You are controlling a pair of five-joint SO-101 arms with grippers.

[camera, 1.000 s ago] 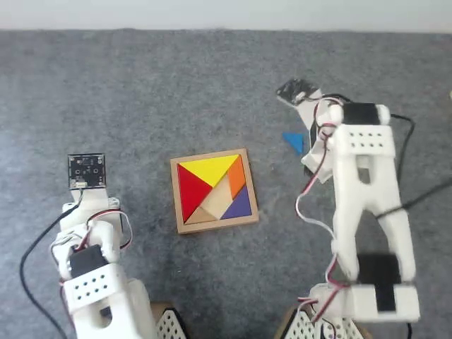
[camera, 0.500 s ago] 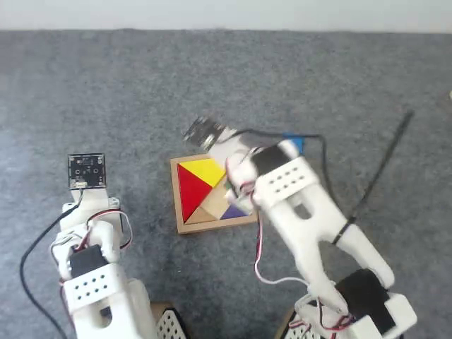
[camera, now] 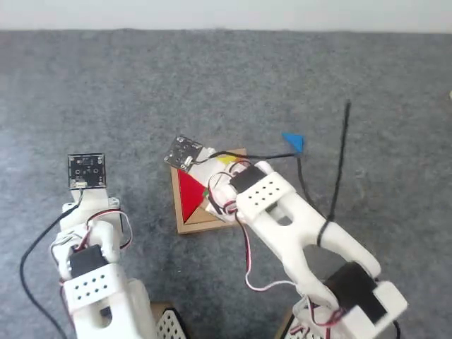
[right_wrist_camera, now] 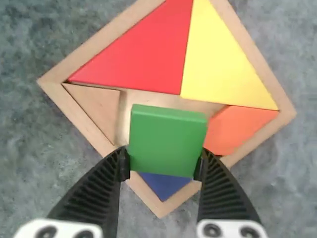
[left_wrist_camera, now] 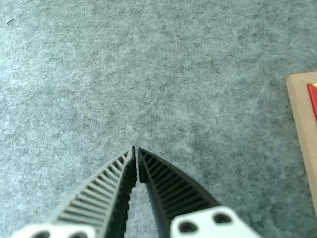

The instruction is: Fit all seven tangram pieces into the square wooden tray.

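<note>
A grey carpeted bench (camera: 106,92) carries the square wooden tray (right_wrist_camera: 53,87). In the high view the right arm (camera: 282,219) lies across the tray, so that only its edge nearest the left arm, the red triangle (camera: 188,194) and a sliver of the yellow triangle (camera: 224,159) show past it. A black cable (camera: 340,162) loops over the bench beside that arm. A small blue triangle (camera: 294,142) lies flat on the carpet beyond the tray on the right arm's side, well apart from it, one corner towards the arms' bases.

In the right wrist view the right gripper (right_wrist_camera: 161,159) is clenched on a green square (right_wrist_camera: 167,140), one finger against each of two opposite sides. The square sits over the pale gap in the middle of the tray, between the natural wood triangle (right_wrist_camera: 94,106) and the orange piece (right_wrist_camera: 233,130), with a dark blue piece (right_wrist_camera: 163,183) showing just under its gripper-side edge. It has no long axis; its sides run diagonally to the tray's rim and roughly in line with the gap's edges, slightly skewed. Whether it rests on the tray floor or hangs just above is hard to tell.

The left arm (camera: 92,275) stands near its base, apart from the tray. The left gripper (left_wrist_camera: 136,149) has its ribbed fingers pressed together on nothing, over bare carpet, with the tray's rim near the picture's edge.
</note>
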